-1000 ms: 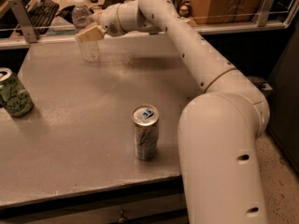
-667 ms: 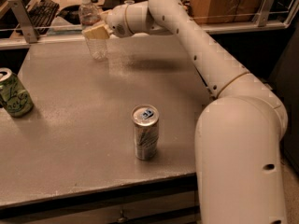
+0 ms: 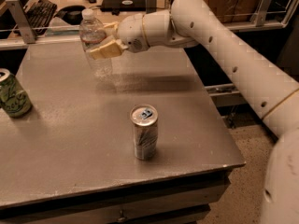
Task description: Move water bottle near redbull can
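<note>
Gripper (image 3: 102, 39), clamped on the water bottle (image 3: 99, 67), has carried it off the table's (image 3: 56, 139) far edge and inward, so the redbull can (image 3: 144, 132) now stands closer in front of the jaws.

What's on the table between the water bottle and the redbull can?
Nothing: the camera view shows bare table between the redbull can and the water bottle, which the gripper holds near the far edge.

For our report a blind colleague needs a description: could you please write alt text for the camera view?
The gripper grips the upright water bottle at the far side of a grey table. The redbull can stands near the front edge, apart from it; a green can stands at the left edge.
</note>
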